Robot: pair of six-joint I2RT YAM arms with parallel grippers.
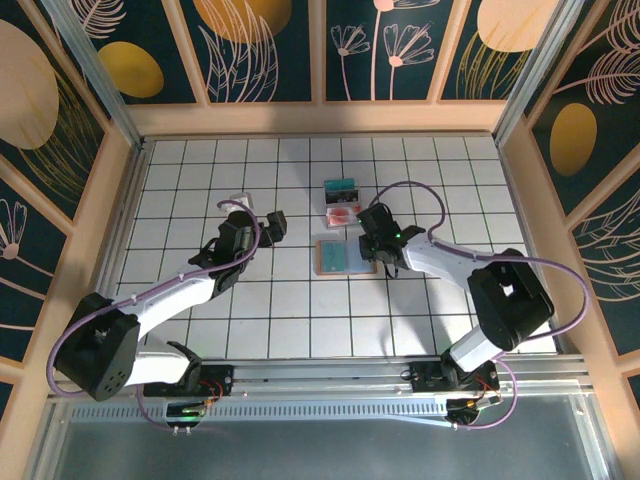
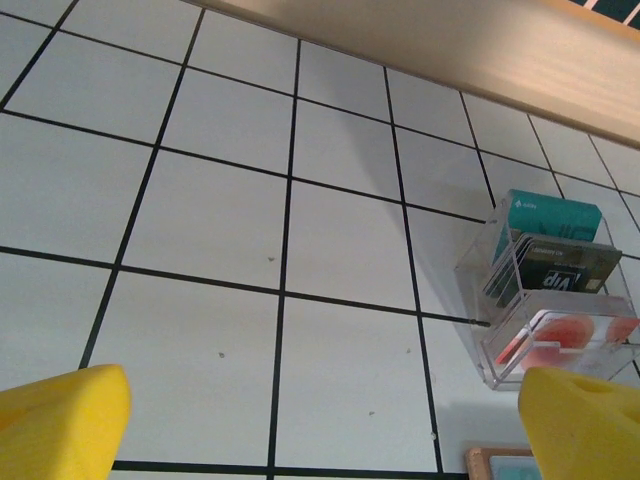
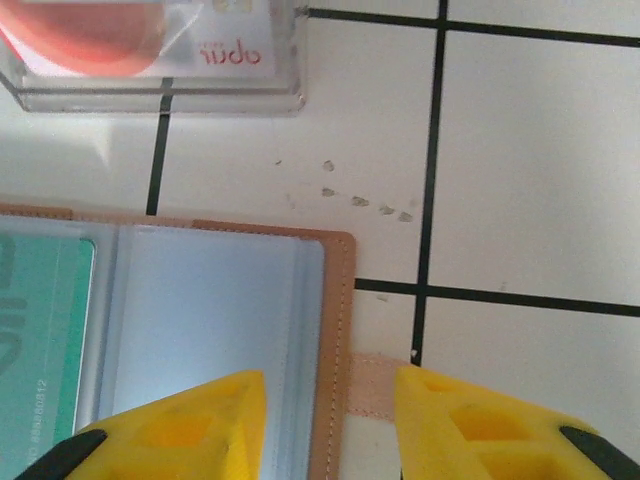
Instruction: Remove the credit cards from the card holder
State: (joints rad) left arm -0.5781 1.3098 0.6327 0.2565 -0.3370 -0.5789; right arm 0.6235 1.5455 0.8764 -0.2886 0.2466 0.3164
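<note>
1. over the right edge of the open card holder (image 3: 210, 310), the right gripper (image 3: 328, 390) is hanging with its yellow fingers partly spread. one is sitting above the blue-grey inner face, the other above the tile just past the little side tab (image 3: 375, 392).
2. i'm seeing nothing pinched between those fingers. the tan stitched edge is lying flat under the gap.
3. a teal card (image 3: 40, 340) is sitting in the holder's left pocket.
4. from the top camera, the holder is lying flat near the middle of the tiled table (image 1: 200, 170), just on the near side of a clear card stand (image 1: 342, 200).
5. the stand is holding a second teal card (image 2: 550, 215), a dark card (image 2: 565, 268) and a white card with a red spot (image 2: 575, 335) — all standing in its slots.
6. the left gripper (image 2: 320, 440) is hovering with fingers spread wide and empty, over bare tiles left of the stand.
</note>
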